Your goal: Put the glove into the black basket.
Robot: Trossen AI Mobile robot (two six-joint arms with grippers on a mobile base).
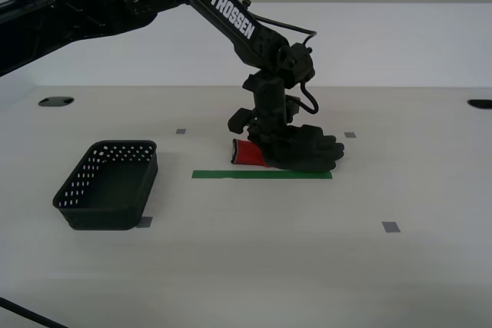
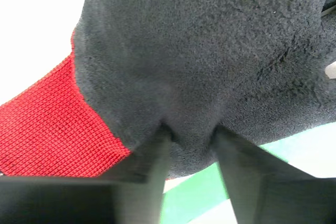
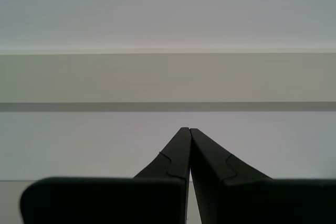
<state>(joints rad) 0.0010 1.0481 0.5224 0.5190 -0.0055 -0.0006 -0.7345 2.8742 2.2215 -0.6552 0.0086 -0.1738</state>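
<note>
Your second gripper (image 2: 190, 132) pinches a fold of the floppy dark grey glove with red knit cuff (image 1: 296, 150), lying by the green tape strip (image 1: 261, 174). The bite looks shallow: lift hastily and fabric may slip before reaching the perforated black plastic basket (image 1: 108, 184), far left. Your first gripper (image 3: 188, 129) is closed, empty.

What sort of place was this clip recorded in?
Probably a lab test bench: a bare white table with a green tape strip, small grey tape squares and plain walls, holding only a glove and basket.
</note>
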